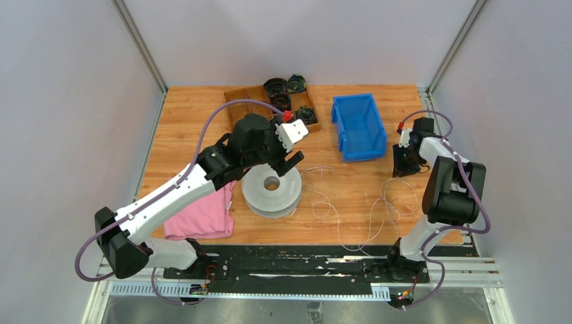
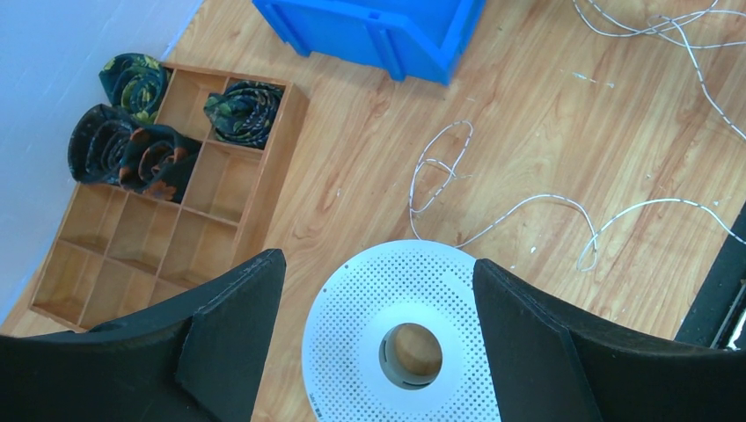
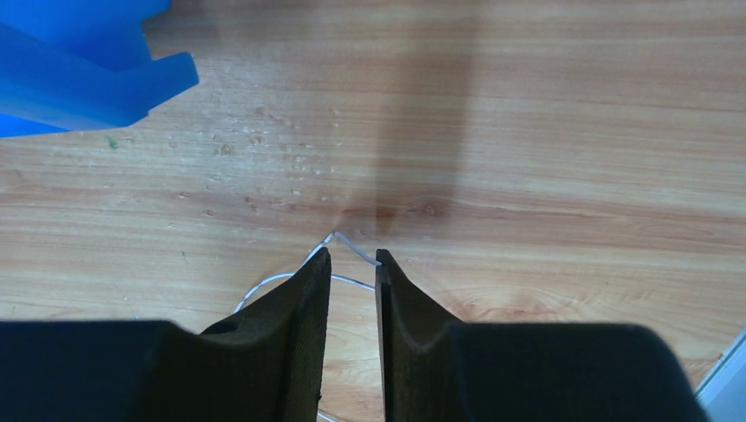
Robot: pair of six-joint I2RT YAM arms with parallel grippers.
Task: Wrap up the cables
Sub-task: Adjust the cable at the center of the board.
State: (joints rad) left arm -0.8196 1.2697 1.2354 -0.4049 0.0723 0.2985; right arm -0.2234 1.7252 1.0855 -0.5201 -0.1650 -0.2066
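Pale walls (image 1: 61, 101) are enclosing the wooden desk (image 1: 189, 115) on three sides; metal posts (image 1: 140, 46) are rising at far corners.

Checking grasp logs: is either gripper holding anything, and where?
Left gripper: open, nothing held. Right gripper: jaws nearly shut over a cable kink; actual grip cannot be told.

Wooden tabletop (image 1: 189, 128). Blue bin (image 1: 342, 128) at the far side, right of centre, open side up. Wooden divider tray (image 2: 220, 189) just left of the bin, with dark coiled bundles (image 2: 132, 154) in several compartments at one end. White perforated spool (image 2: 396, 299) lying flat mid-tabletop, round centre hole facing up. Folded pink cloth (image 1: 202, 212) just left of the spool, near the front edge. Black strip (image 1: 290, 260) along the front.
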